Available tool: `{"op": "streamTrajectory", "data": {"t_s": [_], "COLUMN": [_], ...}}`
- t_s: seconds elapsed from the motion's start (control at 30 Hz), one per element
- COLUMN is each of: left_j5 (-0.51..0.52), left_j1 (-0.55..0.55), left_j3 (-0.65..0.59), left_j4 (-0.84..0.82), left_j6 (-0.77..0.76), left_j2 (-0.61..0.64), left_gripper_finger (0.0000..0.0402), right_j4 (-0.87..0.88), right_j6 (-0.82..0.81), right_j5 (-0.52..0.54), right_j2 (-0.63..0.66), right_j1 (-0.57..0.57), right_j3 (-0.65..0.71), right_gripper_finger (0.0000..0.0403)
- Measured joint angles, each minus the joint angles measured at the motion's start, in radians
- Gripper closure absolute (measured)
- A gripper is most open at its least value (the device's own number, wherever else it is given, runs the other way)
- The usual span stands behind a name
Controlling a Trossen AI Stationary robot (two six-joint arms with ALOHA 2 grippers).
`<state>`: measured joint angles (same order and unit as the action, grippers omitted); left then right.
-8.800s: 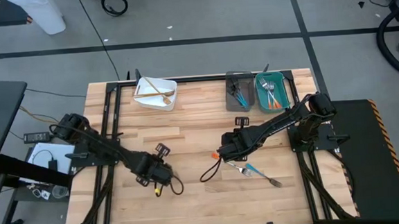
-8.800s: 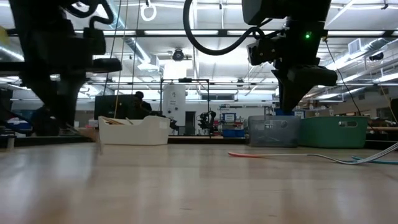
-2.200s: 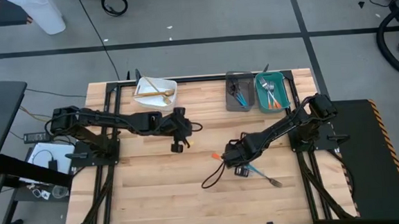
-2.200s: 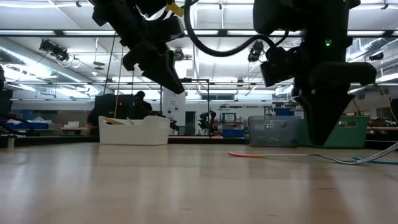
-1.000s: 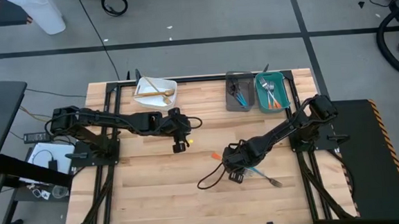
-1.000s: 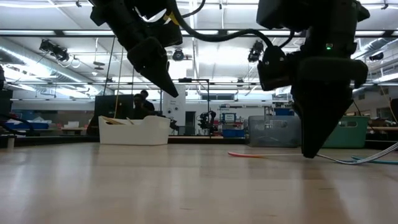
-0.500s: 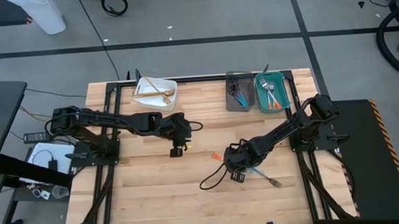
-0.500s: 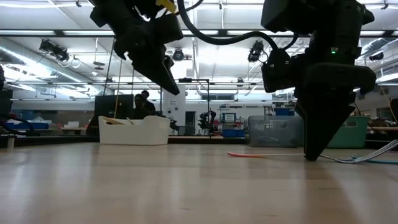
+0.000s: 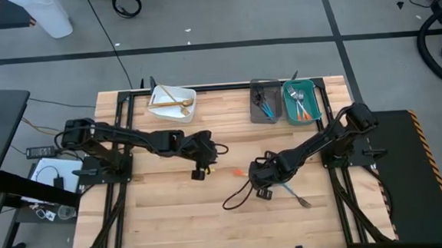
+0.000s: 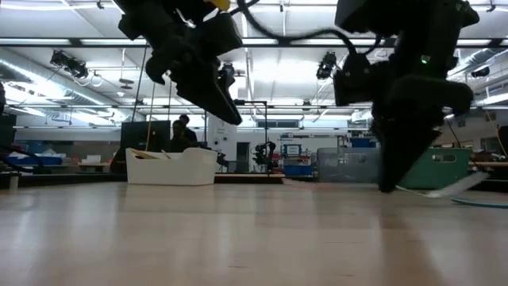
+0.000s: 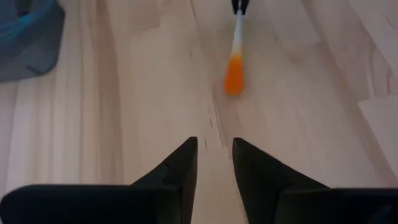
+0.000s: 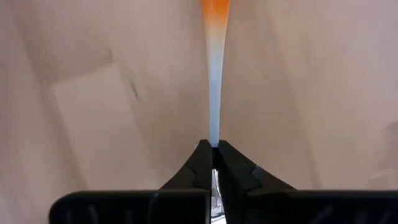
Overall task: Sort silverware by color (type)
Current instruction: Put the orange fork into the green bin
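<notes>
Right hand (image 9: 261,181) sits low over the right-centre of the wooden surface (image 9: 172,211), and its two fingers (image 12: 202,163) are clenched on the slim pale shaft of an orange-tipped utensil (image 12: 214,74); in the right wrist view the shaft runs straight out from between the closed fingers to its orange end. From above, that orange end (image 9: 238,172) shows just beside the hand, toward the middle of the surface. A blue-handled fork (image 9: 291,193) lies on the wood just past the same hand, toward the right front corner, with its metal tines pointing outward. Left hand (image 9: 199,170) hovers near the centre of the surface, a short way from the orange tip; its fingers (image 11: 180,168) stand slightly apart with nothing between them, and the left wrist view looks past them at the orange end on the bare wood. Along the far edge sit three bins: a white bin (image 9: 159,112) at left holding thin gold pieces (image 9: 175,100), and side by side at right a grey bin (image 9: 256,113) with blue-handled pieces (image 9: 264,102) and a teal bin (image 9: 312,103) with orange-handled forks (image 9: 300,104). In the low view both arms hang down in front of the bins.
</notes>
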<state>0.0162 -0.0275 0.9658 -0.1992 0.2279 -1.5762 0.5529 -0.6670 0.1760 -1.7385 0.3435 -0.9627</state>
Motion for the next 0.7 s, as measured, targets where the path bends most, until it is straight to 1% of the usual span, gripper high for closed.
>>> {"op": "streamTrajectory", "data": {"t_s": [0.1,0.2,0.3,0.4,0.53,0.7], "left_j5": [-0.004,-0.035,-0.099,-0.177,-0.238,-0.243], "left_j1": [0.0,0.007,0.019,0.032,0.043,0.05], "left_j3": [0.0,0.0,0.0,0.0,0.0,0.0], "left_j4": [0.048,0.09,0.132,0.18,0.223,0.296], "left_j6": [-0.014,-0.064,-0.138,-0.236,-0.358,-0.503], "left_j2": [-0.022,-0.042,-0.063,-0.09,-0.129,-0.158], "left_gripper_finger": [0.0272,0.0244,0.0223,0.0215,0.0219,0.0225], "right_j4": [-0.001,0.005,0.013,0.035,0.069,0.138], "right_j6": [0.063,0.169,0.282,0.413,0.529,0.597], "right_j5": [0.037,0.041,0.044,0.062,0.18,0.334], "right_j2": [0.028,0.048,0.058,0.057,0.057,0.057], "right_j1": [0.0,0.0,0.0,0.005,0.006,0.006], "right_j3": [-0.002,-0.002,-0.002,-0.002,-0.004,-0.045], "right_gripper_finger": [0.0387,0.0387,0.0387,0.0387,0.0387,0.0387]}}
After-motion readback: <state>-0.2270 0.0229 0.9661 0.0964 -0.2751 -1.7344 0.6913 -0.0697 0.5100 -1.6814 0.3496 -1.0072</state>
